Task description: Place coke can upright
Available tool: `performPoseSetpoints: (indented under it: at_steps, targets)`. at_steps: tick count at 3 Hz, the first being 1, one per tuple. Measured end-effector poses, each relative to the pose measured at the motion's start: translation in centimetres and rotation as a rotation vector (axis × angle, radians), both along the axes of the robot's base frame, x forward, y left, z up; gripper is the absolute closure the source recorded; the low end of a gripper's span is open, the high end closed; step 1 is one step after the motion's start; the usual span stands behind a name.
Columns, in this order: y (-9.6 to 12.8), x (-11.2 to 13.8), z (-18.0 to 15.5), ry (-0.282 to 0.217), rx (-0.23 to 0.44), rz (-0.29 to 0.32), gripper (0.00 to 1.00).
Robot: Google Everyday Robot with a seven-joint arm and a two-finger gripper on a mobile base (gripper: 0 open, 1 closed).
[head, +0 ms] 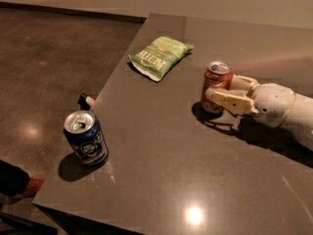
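The coke can [215, 82] is red-orange with a silver top and stands upright on the dark table [161, 155], right of centre. My gripper [226, 93] reaches in from the right edge. Its cream fingers [230, 102] are open around the can's lower half, one in front and one behind. The can's base is at the table surface, with a shadow under it.
A dark blue can [86, 138] stands upright near the table's front left corner. A green snack bag [159, 56] lies at the back, near the left edge. The table's left edge drops to a dark floor, with a small object [86, 101] there.
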State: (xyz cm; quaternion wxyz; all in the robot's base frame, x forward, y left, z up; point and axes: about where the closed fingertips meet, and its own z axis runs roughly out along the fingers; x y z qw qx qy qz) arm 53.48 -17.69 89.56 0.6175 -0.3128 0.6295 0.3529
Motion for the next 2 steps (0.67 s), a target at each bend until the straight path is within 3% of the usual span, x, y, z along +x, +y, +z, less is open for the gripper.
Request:
performPoseSetpoints:
  at_steps: [1,2]
  targets:
    - [0.34,0.02,0.11,-0.002,-0.001,0.006,0.00]
    - [0.40,0.03,0.13,-0.002,-0.001,0.007,0.00]
